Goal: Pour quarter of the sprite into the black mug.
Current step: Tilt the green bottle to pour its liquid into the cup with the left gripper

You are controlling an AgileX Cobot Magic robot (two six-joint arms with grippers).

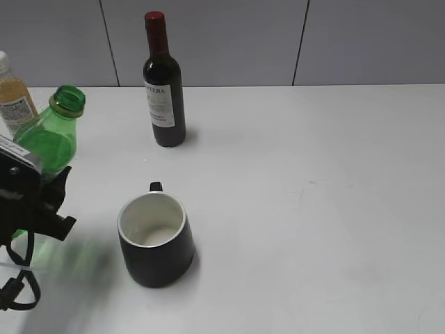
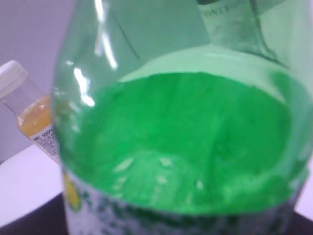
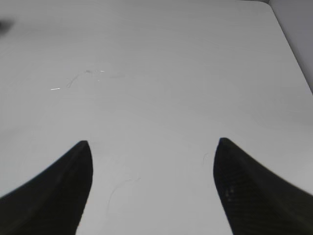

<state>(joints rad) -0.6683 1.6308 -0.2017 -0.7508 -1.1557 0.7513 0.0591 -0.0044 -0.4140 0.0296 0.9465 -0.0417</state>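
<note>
We saw the sprite (image 1: 50,132) at the far left of the white desk (image 1: 313,181), uncapped and tipped so its open mouth leaned up and to the right. The left gripper (image 1: 42,202) was around the bottle's lower body; in the exterior view its black housing covered that part, and we could not make out the fingers themselves, though the tilted bottle appeared to be grasped by them. The left wrist view was filled by the bottle (image 2: 181,132), with green liquid lying slanted inside and the patterned label along the bottom edge.

The black mug stood upright on the desk, just right of the bottle and apart from it, its white inside showing and its handle pointing away from the camera. Behind it stood a dark wine bottle (image 1: 164,83), capped and upright. An orange juice bottle (image 1: 14,97) stood behind the sprite at the left edge.

In the right wrist view the right gripper (image 3: 152,191) hung over bare desk, its two dark fingers (image 3: 58,191) spread wide and holding nothing.
</note>
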